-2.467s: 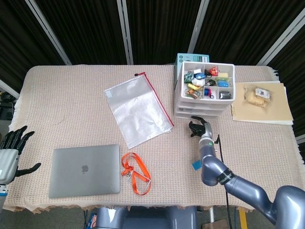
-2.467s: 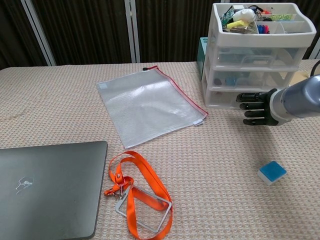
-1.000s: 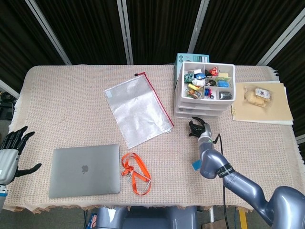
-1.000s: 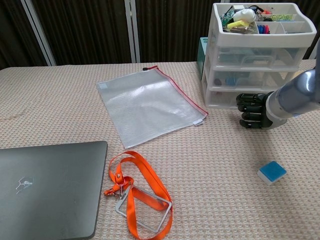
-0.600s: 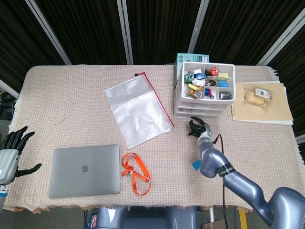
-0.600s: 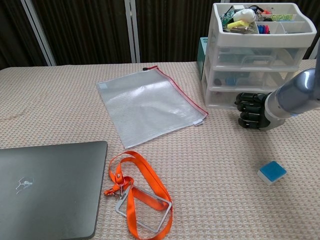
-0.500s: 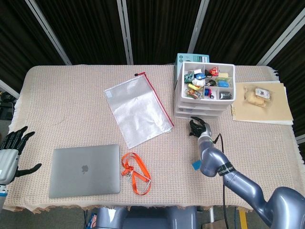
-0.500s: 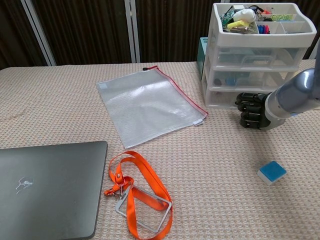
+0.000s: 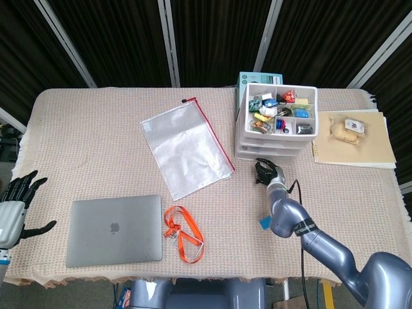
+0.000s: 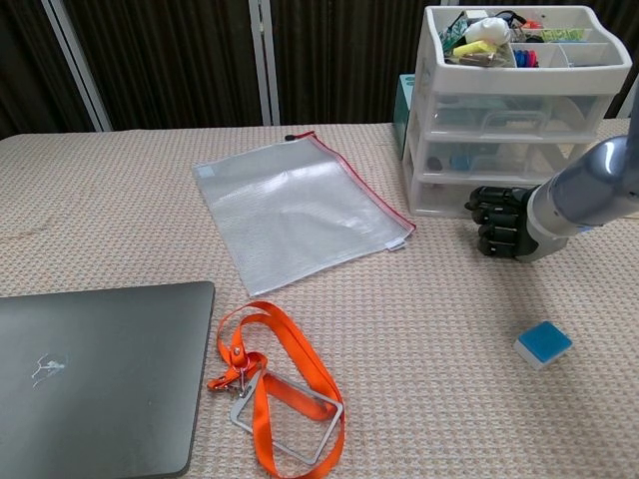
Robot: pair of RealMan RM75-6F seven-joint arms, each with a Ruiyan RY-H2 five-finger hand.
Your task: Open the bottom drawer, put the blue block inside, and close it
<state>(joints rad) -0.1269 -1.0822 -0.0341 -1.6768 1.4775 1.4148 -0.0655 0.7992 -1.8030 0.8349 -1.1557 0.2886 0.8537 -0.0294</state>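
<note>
Blue block [image 10: 543,343] lies flat, corner toward the camera (long axis unclear), right robot hand [image 10: 499,224] clenched empty.

The right hand [image 10: 502,228] is hovering just in front of the bottom drawer [image 10: 454,194] of the drawer unit [image 10: 519,115]. The block [image 10: 543,343] is lying on the table [image 10: 120,210] nearer the robot than this hand, slightly to its right. The zip pouch [image 10: 296,207] is lying to the hand's left; the lanyard [image 10: 282,387] and laptop [image 10: 95,379] are lying farther left and nearer. The left hand [image 9: 14,206] is held above the table's left edge.
</note>
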